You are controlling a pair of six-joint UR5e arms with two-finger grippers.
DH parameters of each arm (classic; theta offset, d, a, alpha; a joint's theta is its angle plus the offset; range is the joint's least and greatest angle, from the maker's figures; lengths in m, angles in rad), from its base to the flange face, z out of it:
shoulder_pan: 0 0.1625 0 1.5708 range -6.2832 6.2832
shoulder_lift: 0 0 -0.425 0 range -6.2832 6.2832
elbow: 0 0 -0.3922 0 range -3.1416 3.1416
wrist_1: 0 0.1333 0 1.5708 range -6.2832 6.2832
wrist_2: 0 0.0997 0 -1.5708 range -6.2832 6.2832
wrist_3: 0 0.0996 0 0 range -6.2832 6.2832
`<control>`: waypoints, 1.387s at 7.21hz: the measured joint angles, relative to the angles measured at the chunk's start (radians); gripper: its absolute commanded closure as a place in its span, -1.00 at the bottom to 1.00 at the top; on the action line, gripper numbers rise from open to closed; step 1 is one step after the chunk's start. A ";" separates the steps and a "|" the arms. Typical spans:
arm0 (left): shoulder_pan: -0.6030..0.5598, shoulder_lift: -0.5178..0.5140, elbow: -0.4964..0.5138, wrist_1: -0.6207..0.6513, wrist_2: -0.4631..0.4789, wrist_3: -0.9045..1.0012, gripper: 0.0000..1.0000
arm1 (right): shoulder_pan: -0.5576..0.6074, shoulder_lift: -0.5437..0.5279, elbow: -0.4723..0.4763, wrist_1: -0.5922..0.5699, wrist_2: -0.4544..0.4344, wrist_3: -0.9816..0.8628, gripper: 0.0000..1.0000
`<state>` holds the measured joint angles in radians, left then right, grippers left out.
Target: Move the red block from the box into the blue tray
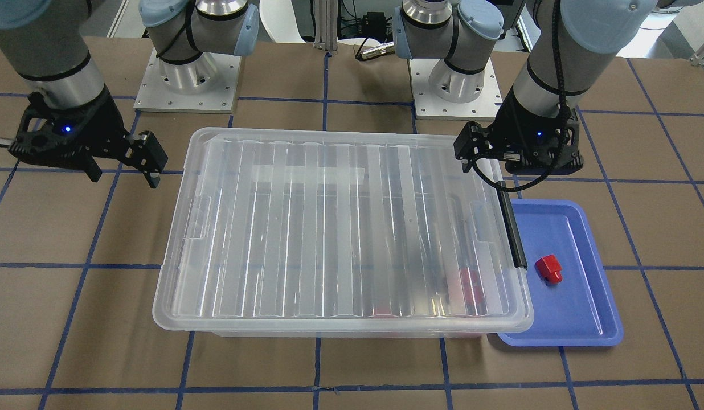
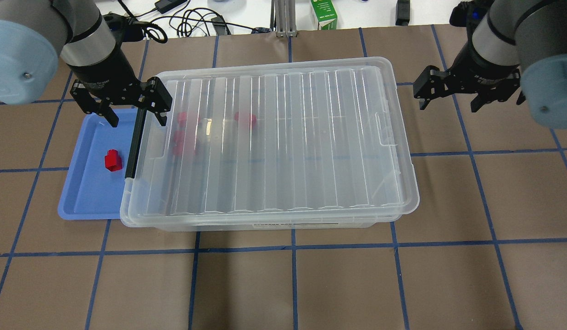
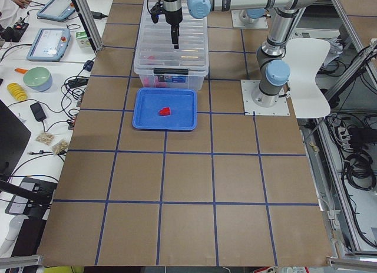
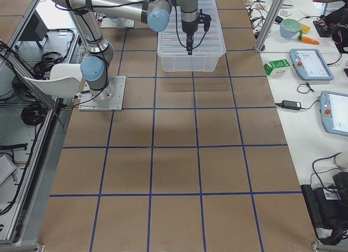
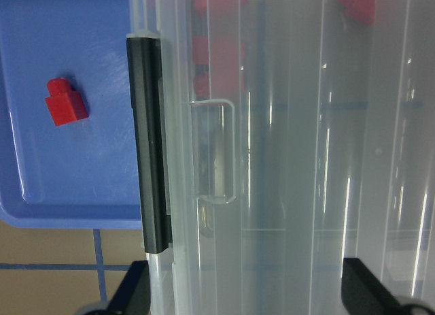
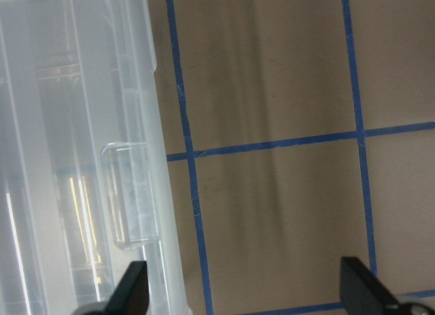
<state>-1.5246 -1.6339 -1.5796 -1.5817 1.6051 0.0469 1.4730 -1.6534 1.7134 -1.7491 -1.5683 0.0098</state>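
Lying in the tray [image 2: 81, 201] beside the lidded box [image 2: 283, 137], the block [image 2: 112, 160] seems delivered, so the left hand [image 2: 137, 120] over the latch [image 2: 136, 142] and the right hand [image 2: 448, 106] opposite hang wide, empty.

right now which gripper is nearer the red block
Left. The left gripper hovers over the blue tray's edge near the red block; the right gripper is beyond the clear bin's opposite end.
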 measured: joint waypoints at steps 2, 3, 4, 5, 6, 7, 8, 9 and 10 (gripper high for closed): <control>0.001 -0.003 0.000 0.000 0.002 -0.001 -1.00 | 0.064 -0.037 -0.040 0.091 -0.009 0.067 -1.00; 0.002 -0.008 0.000 0.000 0.002 -0.001 -1.00 | 0.089 -0.035 -0.050 0.103 -0.011 0.105 -1.00; 0.002 -0.016 0.000 0.002 0.001 -0.001 -1.00 | 0.101 -0.030 -0.056 0.107 -0.013 0.122 -1.00; 0.003 -0.019 -0.001 0.002 0.000 -0.002 -1.00 | 0.105 -0.027 -0.060 0.109 -0.012 0.128 -1.00; 0.003 -0.019 -0.005 0.001 0.001 -0.002 -1.00 | 0.106 -0.026 -0.062 0.110 -0.010 0.129 -1.00; 0.003 -0.016 -0.014 0.002 0.003 -0.002 -1.00 | 0.107 -0.026 -0.063 0.110 -0.009 0.129 -1.00; 0.003 -0.006 -0.026 0.003 0.004 -0.002 -1.00 | 0.108 -0.024 -0.066 0.110 -0.009 0.129 -1.00; 0.003 0.002 -0.033 0.004 0.005 -0.002 -1.00 | 0.108 -0.021 -0.068 0.110 -0.010 0.129 -1.00; 0.003 0.003 -0.036 0.005 0.002 -0.002 -1.00 | 0.108 -0.018 -0.072 0.110 -0.010 0.130 -1.00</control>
<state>-1.5217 -1.6309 -1.6157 -1.5768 1.6073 0.0445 1.5809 -1.6717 1.6417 -1.6393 -1.5784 0.1394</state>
